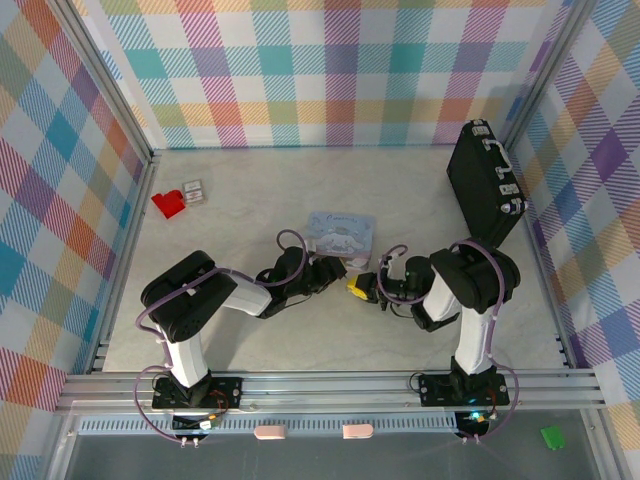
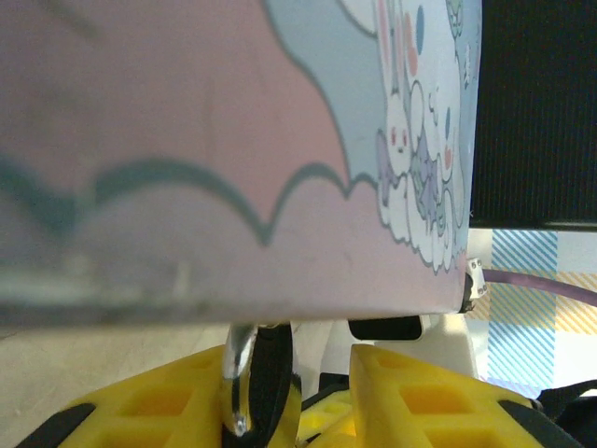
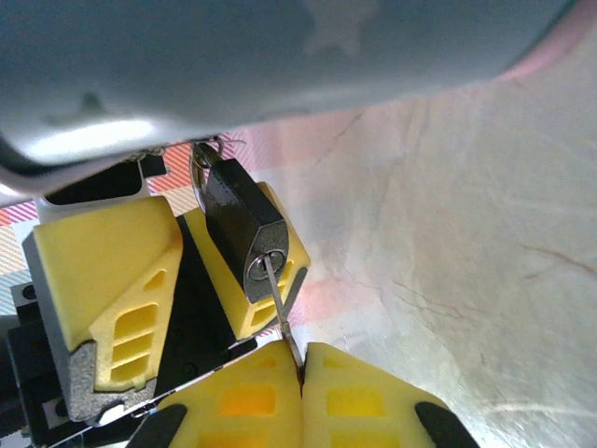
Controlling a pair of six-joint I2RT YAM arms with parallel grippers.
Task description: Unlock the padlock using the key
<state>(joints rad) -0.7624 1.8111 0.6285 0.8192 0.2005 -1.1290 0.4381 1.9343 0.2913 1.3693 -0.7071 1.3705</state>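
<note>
The padlock (image 3: 238,219) is found near the middle of the table (image 3: 448,233), just under the near edge of the pastel tin (image 1: 340,232), between the two grippers. Its dark body is tilted, with the keyhole (image 3: 264,265) turned toward the right gripper (image 3: 300,359).

The key (image 3: 280,308) is pinched at its near end by the closed yellow fingers of the right gripper. Its thin tip is pushed into the keyhole.

The fingers of the left gripper (image 2: 289,364) are set apart, with the padlock between them. The padlock is leaned on one finger, and a gap is seen beside the other, so it is not squeezed. The silver loop (image 2: 238,373) of the padlock goes up under the tin. It cannot be told if the loop is locked or loose.

The step in hand is judged to be the pushing in of the key, since only its tip is at the keyhole.

For the next move, the key would need to be pushed fully in before it is twisted by a roll of the right wrist. The padlock would likely need to be held tight by the left fingers first, or it may be spun along with the key. The key should be kept straight in the hole, so that it is not bent or pulled out.
</note>
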